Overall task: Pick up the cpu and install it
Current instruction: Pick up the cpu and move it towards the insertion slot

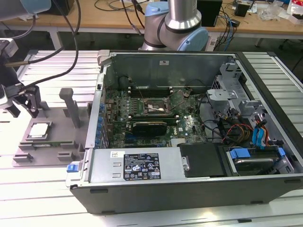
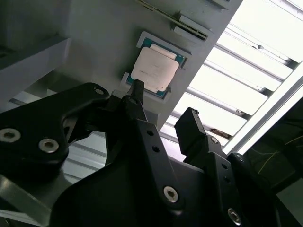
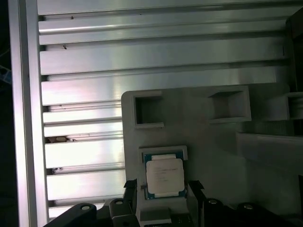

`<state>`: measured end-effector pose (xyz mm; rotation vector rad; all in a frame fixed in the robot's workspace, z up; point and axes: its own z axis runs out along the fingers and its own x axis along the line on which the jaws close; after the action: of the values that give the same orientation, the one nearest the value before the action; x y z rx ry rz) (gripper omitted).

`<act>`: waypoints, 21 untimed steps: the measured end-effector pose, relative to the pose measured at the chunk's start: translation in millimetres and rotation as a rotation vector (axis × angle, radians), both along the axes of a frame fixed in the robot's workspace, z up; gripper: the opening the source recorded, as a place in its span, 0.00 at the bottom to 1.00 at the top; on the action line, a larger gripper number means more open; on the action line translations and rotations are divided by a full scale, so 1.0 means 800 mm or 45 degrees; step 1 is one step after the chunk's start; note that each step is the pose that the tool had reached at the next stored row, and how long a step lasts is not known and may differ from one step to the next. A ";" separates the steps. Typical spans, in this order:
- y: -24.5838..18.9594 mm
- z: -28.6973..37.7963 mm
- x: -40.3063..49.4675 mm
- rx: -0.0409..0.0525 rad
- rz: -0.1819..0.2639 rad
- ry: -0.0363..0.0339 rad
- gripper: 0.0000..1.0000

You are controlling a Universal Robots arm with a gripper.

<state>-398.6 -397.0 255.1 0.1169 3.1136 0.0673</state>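
Note:
The cpu [image 1: 39,130] is a small square chip with a pale silver top. It lies flat in a recess of the grey plastic tray [image 1: 52,146] at the exterior view's left. My gripper [image 1: 22,109] hangs above the tray's far left corner, open, with nothing between its black fingers. In the first wrist view the cpu [image 3: 164,176] lies in its seat between the two fingertips [image 3: 131,187], seen from above. In the second wrist view the cpu [image 2: 155,70] lies beyond the open gripper [image 2: 163,104], apart from it.
An open computer case [image 1: 189,179] fills the middle and right of the exterior view, with the motherboard's bare socket [image 1: 154,106] inside. Upright posts [image 1: 71,106] stand on the tray beside the case wall. The arm's base [image 1: 175,28] stands behind the case, on a slatted aluminium table [image 3: 142,61].

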 end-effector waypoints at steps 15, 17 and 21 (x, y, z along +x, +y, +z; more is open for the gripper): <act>0.0039 -0.0150 0.003 -0.026 0.000 0.0000 0.55; 0.0072 -0.0169 0.005 -0.049 0.009 -0.0001 0.55; 0.0081 -0.0227 0.007 -0.057 0.072 -0.0013 0.55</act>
<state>-392.8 -390.5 236.9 0.0283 3.1150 -0.0008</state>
